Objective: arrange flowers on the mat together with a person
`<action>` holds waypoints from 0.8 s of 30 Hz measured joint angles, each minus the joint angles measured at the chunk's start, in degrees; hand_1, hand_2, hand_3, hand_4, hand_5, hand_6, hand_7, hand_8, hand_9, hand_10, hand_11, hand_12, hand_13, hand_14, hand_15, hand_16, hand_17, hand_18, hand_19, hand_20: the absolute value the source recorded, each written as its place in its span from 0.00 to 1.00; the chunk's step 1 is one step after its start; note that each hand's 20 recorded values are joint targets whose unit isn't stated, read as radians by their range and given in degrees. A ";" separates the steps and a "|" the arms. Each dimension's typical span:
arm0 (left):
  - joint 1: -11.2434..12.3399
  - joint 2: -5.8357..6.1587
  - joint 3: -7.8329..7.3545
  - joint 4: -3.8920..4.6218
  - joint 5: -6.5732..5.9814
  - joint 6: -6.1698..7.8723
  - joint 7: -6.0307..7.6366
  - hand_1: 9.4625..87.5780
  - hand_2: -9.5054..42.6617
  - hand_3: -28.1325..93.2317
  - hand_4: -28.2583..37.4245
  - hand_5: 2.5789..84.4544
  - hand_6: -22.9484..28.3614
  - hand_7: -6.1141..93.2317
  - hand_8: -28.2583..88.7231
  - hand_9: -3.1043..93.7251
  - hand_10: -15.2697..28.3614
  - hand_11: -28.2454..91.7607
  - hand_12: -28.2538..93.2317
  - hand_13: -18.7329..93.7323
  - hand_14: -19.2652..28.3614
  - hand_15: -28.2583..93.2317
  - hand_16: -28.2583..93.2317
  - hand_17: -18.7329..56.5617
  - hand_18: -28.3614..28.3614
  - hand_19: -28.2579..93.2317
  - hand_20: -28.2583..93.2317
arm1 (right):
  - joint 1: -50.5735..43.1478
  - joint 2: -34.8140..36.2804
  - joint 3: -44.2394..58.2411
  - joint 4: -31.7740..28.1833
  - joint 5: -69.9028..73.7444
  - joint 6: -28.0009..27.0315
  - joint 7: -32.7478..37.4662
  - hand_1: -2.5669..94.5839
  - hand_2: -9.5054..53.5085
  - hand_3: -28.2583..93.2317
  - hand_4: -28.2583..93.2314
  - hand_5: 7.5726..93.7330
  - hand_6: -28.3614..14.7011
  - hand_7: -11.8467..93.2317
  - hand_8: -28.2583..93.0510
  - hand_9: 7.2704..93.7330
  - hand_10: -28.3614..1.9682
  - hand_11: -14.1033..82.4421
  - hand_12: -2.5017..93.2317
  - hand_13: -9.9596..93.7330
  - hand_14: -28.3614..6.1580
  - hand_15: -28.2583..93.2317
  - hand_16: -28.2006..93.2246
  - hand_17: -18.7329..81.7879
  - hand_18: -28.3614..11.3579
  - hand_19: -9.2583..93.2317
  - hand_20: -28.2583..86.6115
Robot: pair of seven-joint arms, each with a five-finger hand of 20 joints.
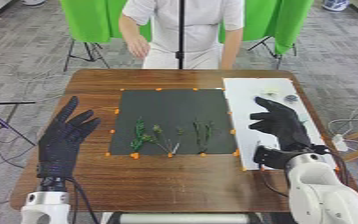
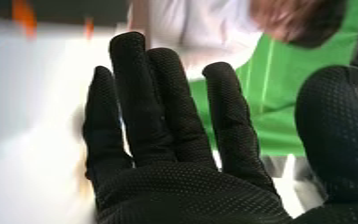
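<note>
With the desk (image 1: pixel 184 187) as a clock face, twelve at its far edge, bare wood lies at six. Just past it, orange tape (image 1: pixel 135 156) dots the near edge of the dark mat (image 1: pixel 162 105).

On the mat's near half lie the flowers: a bushy green sprig (image 1: pixel 139 139) towards eight, thin branching stems (image 1: pixel 168 145) at about six, and slim stalks (image 1: pixel 202 137) towards five. They lie roughly lengthwise, near one another.

The left hand (image 1: pixel 58 142) is at nine, beside the mat and apart from it, fingers spread and nothing in them. The right hand (image 1: pixel 285 129) is between two and three, above the white sheet (image 1: pixel 245 90); in the wrist view that hand (image 2: pixel 189 192) has its fingers straight and a little apart, the thumb well away from them, pinching nothing.

Farther off, a pale bloom (image 1: pixel 270 93) sits near one on the sheet, with a dark bluish one (image 1: pixel 291 99) just beside it, towards two. Past the desk, green cloth (image 1: pixel 286 22) hangs at one and eleven, a black pole (image 1: pixel 181 30) upright between
</note>
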 measured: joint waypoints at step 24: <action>0.33 2.32 0.71 -0.69 -1.71 1.20 2.64 0.14 0.34 0.83 0.00 0.34 0.55 0.18 0.17 0.38 0.77 0.43 0.33 0.42 0.91 0.60 0.18 0.19 0.98 0.75 0.18 | 26.21 8.70 -20.86 12.54 -49.31 -17.53 41.51 0.36 0.13 0.81 0.05 0.47 0.65 0.26 0.13 0.65 0.29 0.49 0.21 0.69 0.35 0.76 0.32 0.39 0.02 0.76 0.37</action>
